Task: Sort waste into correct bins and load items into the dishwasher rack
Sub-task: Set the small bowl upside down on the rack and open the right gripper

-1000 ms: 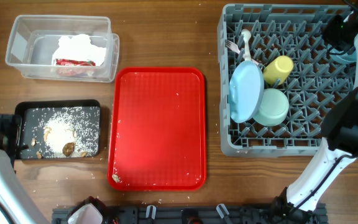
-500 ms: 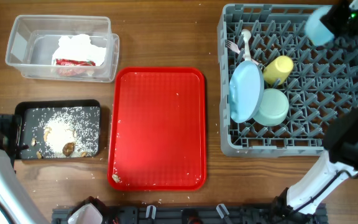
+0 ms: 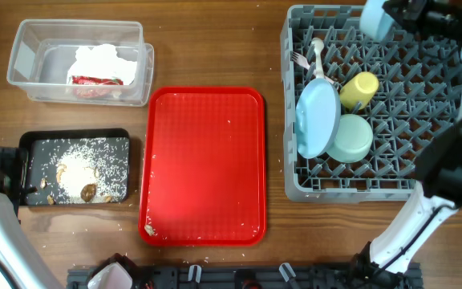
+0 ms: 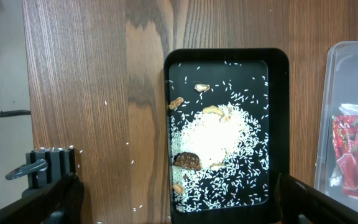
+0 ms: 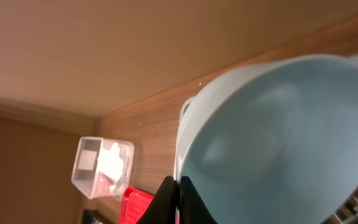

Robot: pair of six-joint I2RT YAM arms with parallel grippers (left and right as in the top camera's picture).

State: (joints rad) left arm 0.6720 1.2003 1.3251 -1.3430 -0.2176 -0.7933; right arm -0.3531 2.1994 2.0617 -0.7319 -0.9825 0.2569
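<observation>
Loading step, last dish. Your right gripper (image 5: 178,186) is closed on the rim of the small light blue bowl (image 3: 374,18) and holds it tipped in the air over the far edge of the dishwasher rack (image 3: 351,190), clear of the pegs. In the wrist view the bowl's hollow faces the camera.

The rack already holds the large light blue plate (image 3: 317,117) standing on edge, with the mint green bowl (image 3: 350,138) touching it on the right. The small yellow cup (image 3: 359,89) lies just behind these, and the white fork and spoon (image 3: 312,53) sit near the far left corner.

The sorting looks finished. The napkin (image 3: 103,60) and red-and-white wrapper (image 3: 95,83) lie in the clear tub (image 3: 22,48), and the rice crumbs (image 4: 219,146) lie in the black tray (image 4: 279,124). The red serving tray (image 3: 203,164) carries only a few specks.

Your left gripper (image 4: 176,182) hangs spread wide and empty above the black tray.

For the next move, pick a free run of pegs. The right half of the rack appears unoccupied. Lower the bowl with its hollow turned down or sideways so it settles between the pegs, and only then let go.
</observation>
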